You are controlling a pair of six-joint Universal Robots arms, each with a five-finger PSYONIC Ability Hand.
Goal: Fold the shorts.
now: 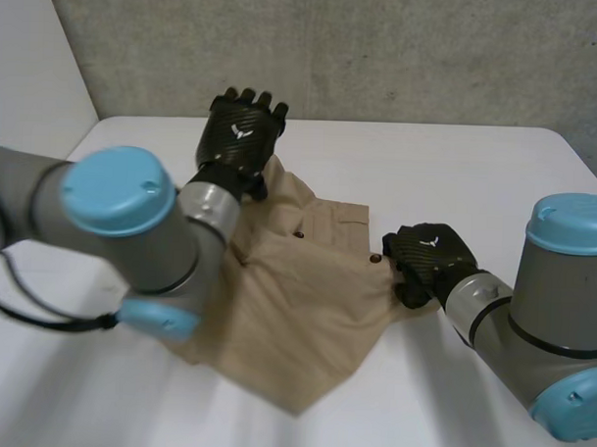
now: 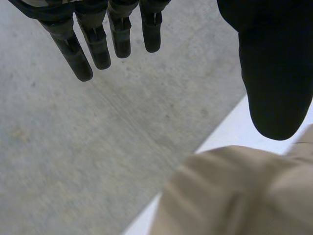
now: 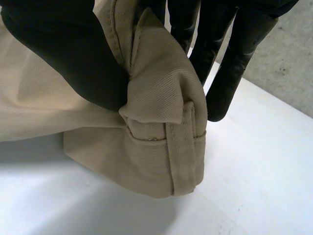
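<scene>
- here we have the shorts [image 1: 305, 312], a soft tan twill, lying rumpled in the middle of the white table [image 1: 477, 171], with one pointed corner reaching towards the near edge.
- on the side facing the table's right edge, the right hand [image 1: 430, 256] is clamped on the cloth.
- in the right wrist view we see that right hand [image 3: 68, 54] up close. its thumb and fingers [image 3: 234, 58] pinch a thick fold of the shorts [image 3: 161, 98], and the diagonal weave shows clearly.
- a stitched strip [image 3: 178, 147] runs down the pinched fold, and the fold's lowest corner hangs just above the smooth table [image 3: 254, 171].
- the left hand [image 1: 241, 133] hovers over the shorts' far part, towards the table's far edge, its carbon-weave back facing us.
- in the left wrist view, the left hand [image 2: 100, 44] has its fingers straight and its thumb [image 2: 274, 73] wide apart from them, gripping nothing. a rounded hump of the shorts [image 2: 234, 196] sits below it.
- behind the table stands a rough grey concrete wall [image 1: 383, 50].
- the left arm [image 1: 122, 217] covers the side of the shorts facing the table's left edge, so we can't make out the outline there.
- two small dark dots [image 1: 300, 235] on the cloth look like buttons.
</scene>
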